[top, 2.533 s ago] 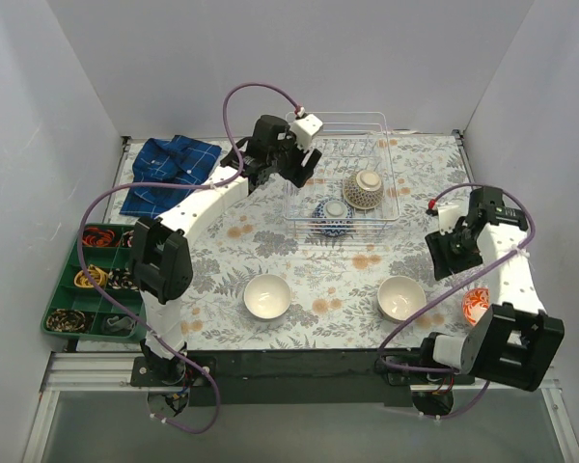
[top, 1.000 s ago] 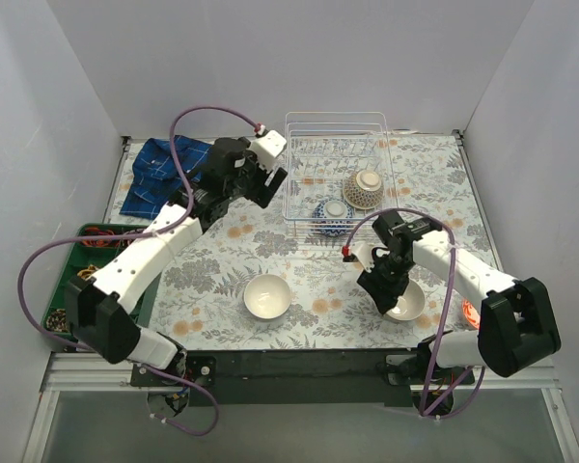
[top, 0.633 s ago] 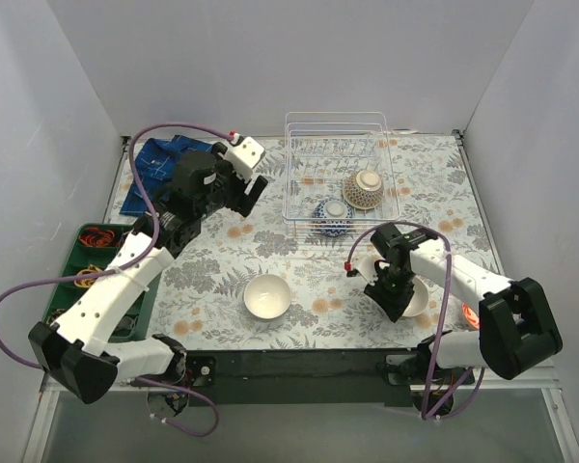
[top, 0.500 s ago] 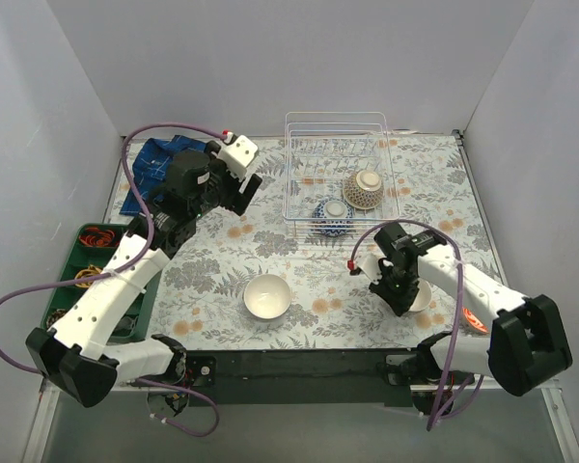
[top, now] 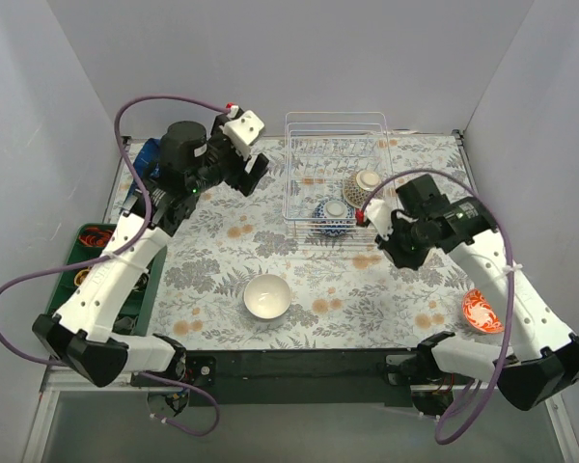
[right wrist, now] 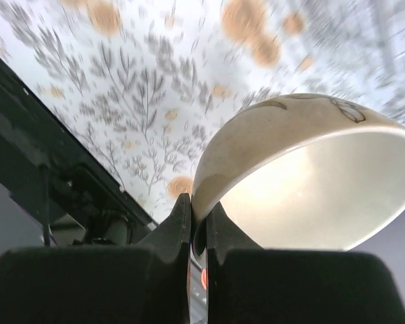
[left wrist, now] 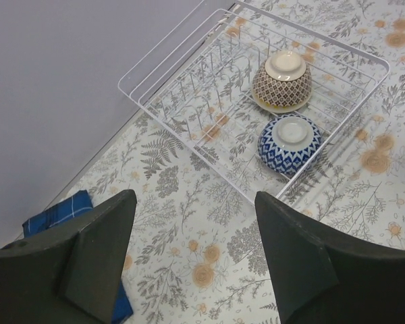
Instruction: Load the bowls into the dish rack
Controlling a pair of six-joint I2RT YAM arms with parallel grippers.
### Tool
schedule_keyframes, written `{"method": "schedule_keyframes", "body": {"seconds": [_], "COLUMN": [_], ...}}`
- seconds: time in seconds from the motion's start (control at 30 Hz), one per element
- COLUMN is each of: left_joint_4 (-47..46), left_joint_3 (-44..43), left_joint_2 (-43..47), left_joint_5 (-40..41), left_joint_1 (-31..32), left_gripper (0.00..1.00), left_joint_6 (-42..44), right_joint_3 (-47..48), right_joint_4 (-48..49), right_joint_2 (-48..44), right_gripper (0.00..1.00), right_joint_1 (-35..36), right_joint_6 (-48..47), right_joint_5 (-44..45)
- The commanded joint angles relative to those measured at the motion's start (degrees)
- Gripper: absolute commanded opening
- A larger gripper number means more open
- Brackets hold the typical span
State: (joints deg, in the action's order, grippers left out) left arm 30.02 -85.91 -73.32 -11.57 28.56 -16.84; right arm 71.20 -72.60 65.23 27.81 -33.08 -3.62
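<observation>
The white wire dish rack (top: 335, 116) stands at the back centre, also seen in the left wrist view (left wrist: 169, 48). Two bowls lie upside down in it: a brown patterned bowl (top: 364, 190) (left wrist: 281, 81) and a blue patterned bowl (top: 333, 217) (left wrist: 290, 144). My right gripper (top: 398, 243) hangs above the table just right of the rack's near corner. In its wrist view the right gripper (right wrist: 199, 209) is shut on the rim of a cream bowl (right wrist: 304, 175), which the arm hides from above. A white bowl (top: 267, 296) sits upright near the front. My left gripper (top: 249, 174) (left wrist: 192, 202) is open, empty, left of the rack.
A red patterned bowl (top: 482, 311) lies near the right front edge. A green compartment tray (top: 77, 253) of small items sits at the left edge. A blue checked cloth (left wrist: 54, 216) lies at the back left, largely under the left arm. Grey walls close three sides.
My right gripper shut on the cream bowl's rim, lifted it off the table and carried it back toward the rack. The left arm drew left, away from the rack.
</observation>
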Motion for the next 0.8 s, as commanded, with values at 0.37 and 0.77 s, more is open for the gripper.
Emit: {"method": "schedule_keyframes", "body": {"seconds": [0.37,0.77], "left_joint_4": [-8.2,-12.4], "left_joint_3": [-8.8,-10.3], "left_joint_2": [-20.0,-26.3], "left_joint_5": [0.1,3.4], "left_joint_1": [-0.1,-0.1], "left_gripper": [0.71,0.27], "left_joint_6": [-8.7,-7.0], "right_joint_3": [33.6,17.4], "right_joint_4": [20.6,76.1], "right_joint_2": [27.6,38.4], "right_gripper": [0.01,0.01], "right_joint_1": [-9.9,-16.7], "right_joint_6": [4.9,64.6], "right_joint_5": [-51.5,-67.9]}}
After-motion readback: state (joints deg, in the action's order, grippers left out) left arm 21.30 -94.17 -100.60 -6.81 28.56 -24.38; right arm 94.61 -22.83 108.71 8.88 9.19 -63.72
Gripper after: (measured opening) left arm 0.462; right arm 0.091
